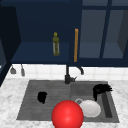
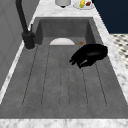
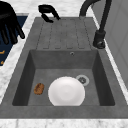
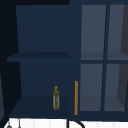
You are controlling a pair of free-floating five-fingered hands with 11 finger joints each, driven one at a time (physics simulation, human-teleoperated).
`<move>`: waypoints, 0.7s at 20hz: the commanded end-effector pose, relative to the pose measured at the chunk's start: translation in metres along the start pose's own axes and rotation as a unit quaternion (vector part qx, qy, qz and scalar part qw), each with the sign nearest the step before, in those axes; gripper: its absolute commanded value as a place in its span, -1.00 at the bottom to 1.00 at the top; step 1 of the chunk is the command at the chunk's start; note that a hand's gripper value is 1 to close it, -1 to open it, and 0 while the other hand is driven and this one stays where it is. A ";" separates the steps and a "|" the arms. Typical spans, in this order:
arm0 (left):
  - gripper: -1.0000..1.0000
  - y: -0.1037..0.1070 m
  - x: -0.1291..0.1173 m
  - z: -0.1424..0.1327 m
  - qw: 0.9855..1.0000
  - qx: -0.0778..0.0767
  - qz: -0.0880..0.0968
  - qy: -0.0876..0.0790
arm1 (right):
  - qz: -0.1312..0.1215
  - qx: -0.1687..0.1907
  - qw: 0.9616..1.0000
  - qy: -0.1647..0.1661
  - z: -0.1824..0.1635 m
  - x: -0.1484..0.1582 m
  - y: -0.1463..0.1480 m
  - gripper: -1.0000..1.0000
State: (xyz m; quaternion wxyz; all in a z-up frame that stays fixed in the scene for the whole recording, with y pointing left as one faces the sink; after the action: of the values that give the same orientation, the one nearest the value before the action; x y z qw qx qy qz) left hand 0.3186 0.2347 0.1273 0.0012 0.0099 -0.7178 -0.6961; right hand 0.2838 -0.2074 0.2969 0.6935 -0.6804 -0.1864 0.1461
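The white plate (image 1: 90, 108) lies flat on the floor of the sink (image 1: 30, 100) basin, close beside the drain (image 1: 79, 101). The right hand (image 1: 101, 90) hangs above the counter's front edge, up and to the right of the plate and clear of it; it touches nothing. From the right side that same hand (image 3: 8, 21) shows large near the camera, above the front counter edge, fingers (image 3: 12, 35) spread and pointing down, straight and relaxed, holding nothing.

On the basin floor, left of the plate (image 3: 66, 91) in the right side view, sits a small brown sponge (image 3: 39, 88), near the plate but apart from it. The drain (image 3: 82, 79) sits just behind the plate's far edge. A big red ball (image 1: 67, 115) covers the sink's front rim in the front view, overlapping the plate's left edge in the picture; how close it really lies to the plate I cannot tell.

Over the ribbed draining board left of the basin hovers the left hand (image 1: 42, 97). In the left side view it (image 2: 88, 55) floats above the ribs, palm down, fingers loosely curled and gripping nothing.

The black tap (image 1: 68, 75) rises behind the sink, about at the line between board and basin. Above the sink, an open dark-blue cabinet (image 4: 42, 57) holds a green bottle (image 4: 56, 98) on its lowest shelf, an orange handle (image 4: 76, 97) just to the bottle's right.
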 end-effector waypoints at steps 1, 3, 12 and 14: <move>0.00 0.000 0.000 0.000 1.000 0.000 0.000 0.000 | 0.023 0.005 0.998 -0.062 0.000 -0.001 0.022 -1.00; 0.00 0.000 0.000 0.000 1.000 0.000 0.000 0.000 | 0.021 0.002 0.996 -0.088 0.000 -0.002 0.035 -1.00; 0.00 0.000 0.000 0.000 1.000 0.000 0.000 0.000 | 0.021 -0.004 0.978 -0.207 -0.001 -0.005 0.092 -1.00; 0.00 0.000 0.000 0.000 1.000 0.000 0.000 0.000 | 0.028 0.000 0.972 -0.233 -0.001 -0.006 0.103 -1.00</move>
State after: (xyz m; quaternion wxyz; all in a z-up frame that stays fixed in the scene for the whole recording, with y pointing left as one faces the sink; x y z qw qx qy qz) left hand 0.3186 0.2347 0.1273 0.0012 0.0099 -0.7178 -0.6961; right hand 0.2846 -0.2078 0.2099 0.6438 -0.6450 -0.3082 0.2729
